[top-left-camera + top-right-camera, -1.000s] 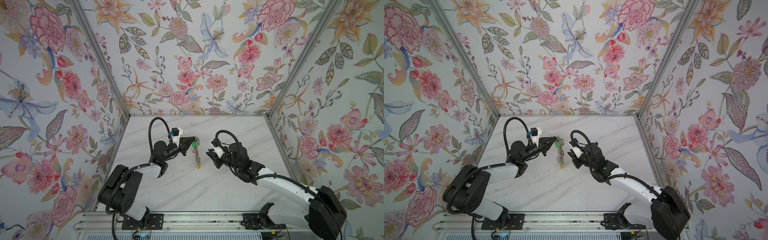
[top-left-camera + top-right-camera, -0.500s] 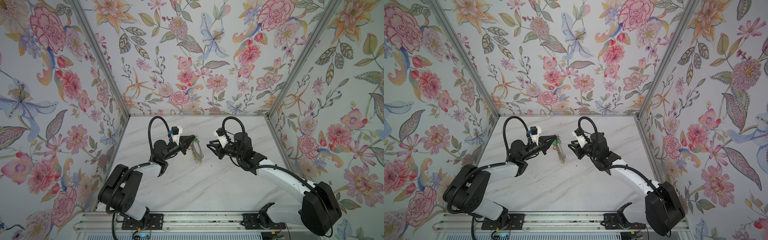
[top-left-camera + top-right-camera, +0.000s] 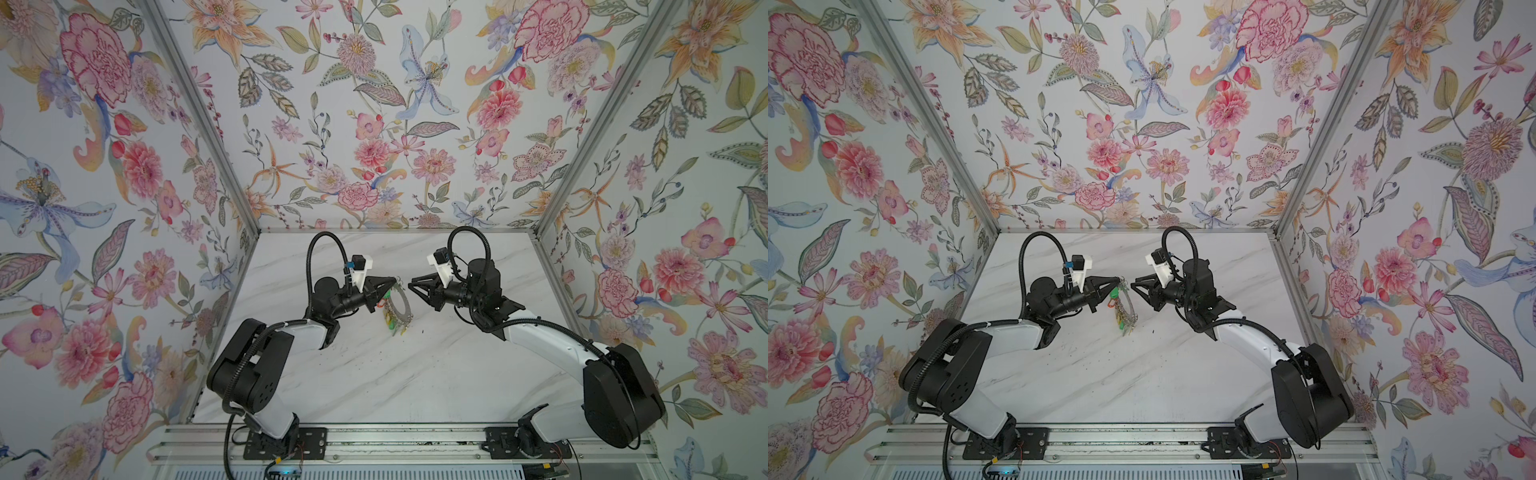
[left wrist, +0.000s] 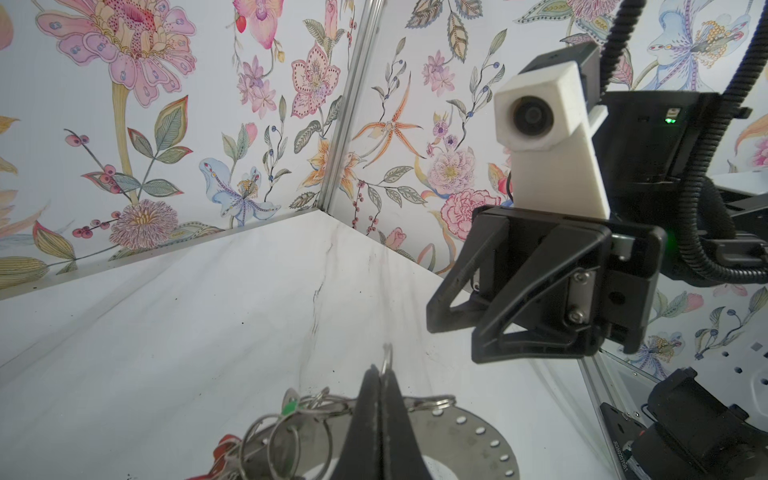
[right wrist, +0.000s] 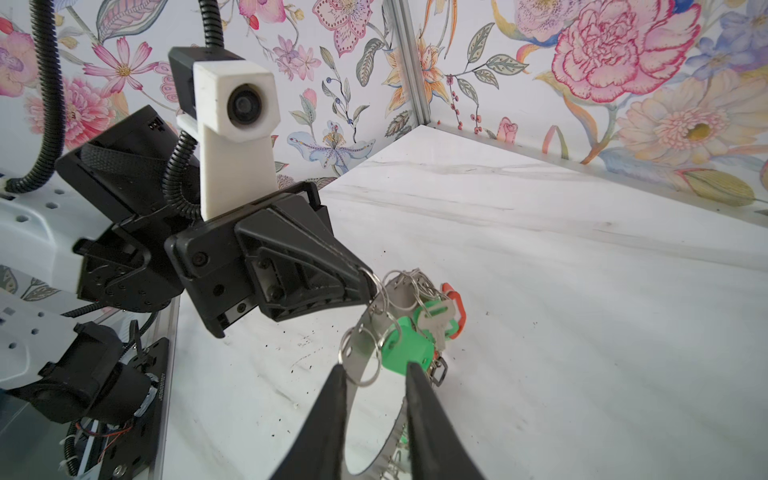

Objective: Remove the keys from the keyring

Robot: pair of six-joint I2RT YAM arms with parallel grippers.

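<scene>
Since left jaws are clamped on one split ring (image 4: 387, 359), the keyring (image 4: 465, 432) dangles over the middle of the surface (image 3: 415, 374), keys (image 5: 432, 322) bunched below. Right jaws, slightly apart, sit just beside it; a tug could twist the disc or slip that ring free.

Keyring (image 4: 451, 434) cut by frame edge; keys (image 3: 393, 318) too small to count.
</scene>
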